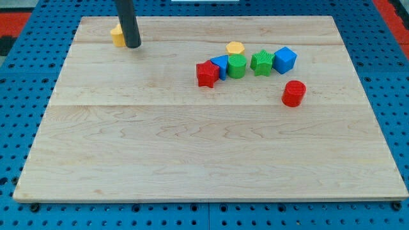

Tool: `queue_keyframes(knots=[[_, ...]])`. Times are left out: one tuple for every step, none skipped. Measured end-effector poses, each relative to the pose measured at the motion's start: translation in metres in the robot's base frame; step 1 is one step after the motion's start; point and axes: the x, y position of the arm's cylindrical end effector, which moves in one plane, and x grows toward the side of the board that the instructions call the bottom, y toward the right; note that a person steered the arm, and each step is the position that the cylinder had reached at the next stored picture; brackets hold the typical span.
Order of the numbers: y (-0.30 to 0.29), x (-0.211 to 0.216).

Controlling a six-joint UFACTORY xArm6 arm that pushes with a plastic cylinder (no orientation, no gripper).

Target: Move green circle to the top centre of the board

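The green circle (237,66) stands in a row of blocks right of the board's centre, in the upper half. On its left are a blue block (220,65) and a red star-like block (207,74). On its right are a green star (261,62) and a blue cube (285,60). A yellow hexagon (235,47) lies just above the row. A red cylinder (294,93) sits lower right of it. My tip (133,45) is at the upper left of the board, far left of the green circle, touching the right side of a yellow block (117,36).
The wooden board (192,160) lies on a blue pegboard table. Its top edge runs along the view's top, close above the yellow block and the rod.
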Motion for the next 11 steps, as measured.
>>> queue_keyframes(knots=[[-0.029, -0.048], [-0.023, -0.011], [0.026, 0.001], [0.06, 0.001], [0.079, 0.001], [0.079, 0.001], [0.083, 0.001], [0.107, -0.007], [0.173, -0.017], [0.269, -0.004], [0.312, 0.034]])
